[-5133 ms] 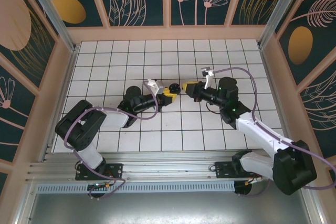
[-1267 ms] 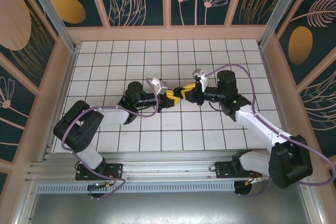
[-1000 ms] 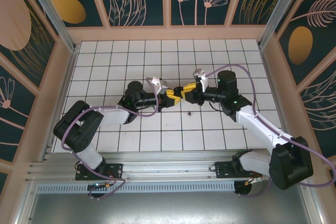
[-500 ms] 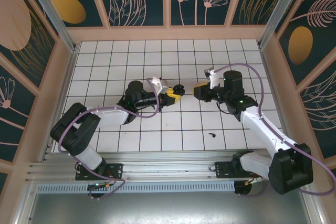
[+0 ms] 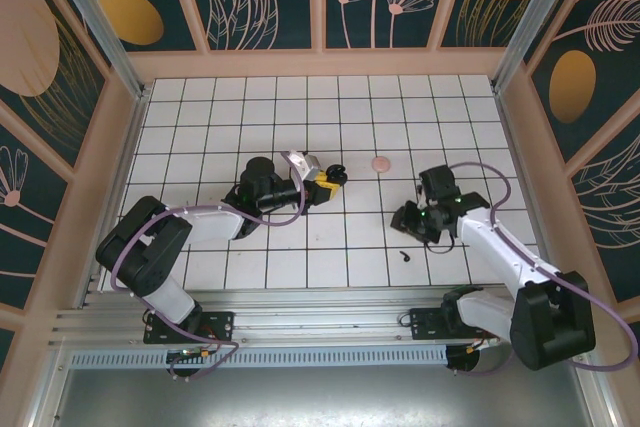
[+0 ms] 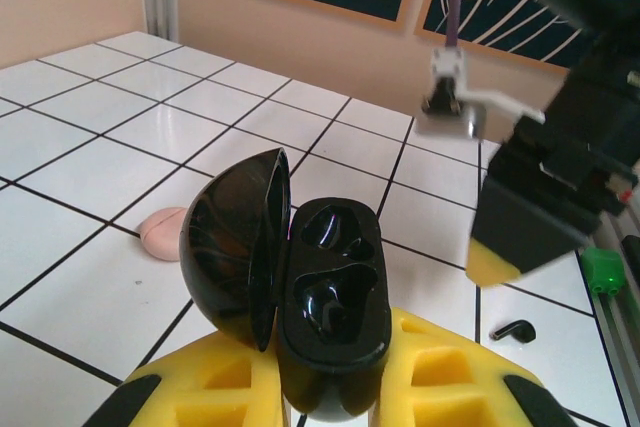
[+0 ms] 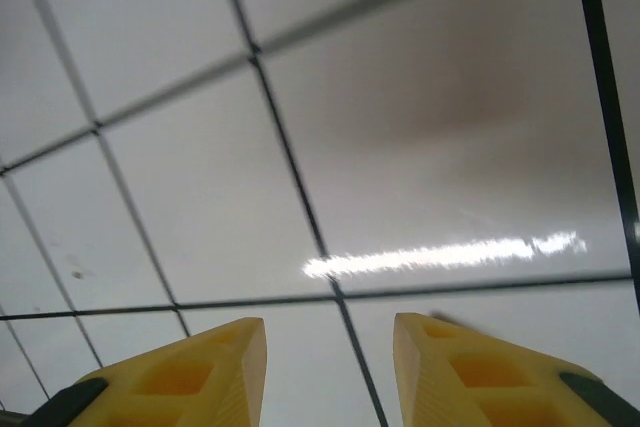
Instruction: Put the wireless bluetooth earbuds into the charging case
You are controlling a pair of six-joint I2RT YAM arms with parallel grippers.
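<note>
Two arms that met at mid-table a second ago now stand apart: the right arm (image 5: 500, 247) has swung back toward its near corner, while the left arm (image 5: 200, 219) has barely moved. The right gripper (image 5: 404, 219) hangs low over the white tiled table (image 5: 200, 117), its yellow fingers (image 7: 180, 372) spread with bare tile between them. The left gripper (image 5: 328, 179) pinches the base of the charging case (image 6: 330, 317), a glossy black shell standing upright with its lid swung open; whether its two wells hold anything I cannot tell. A pale pink rounded object (image 5: 381, 162) has come into sight beside the case. One black earbud (image 5: 403, 255), short-stemmed, lies on the tile near the right gripper, where it lay half a second ago.
</note>
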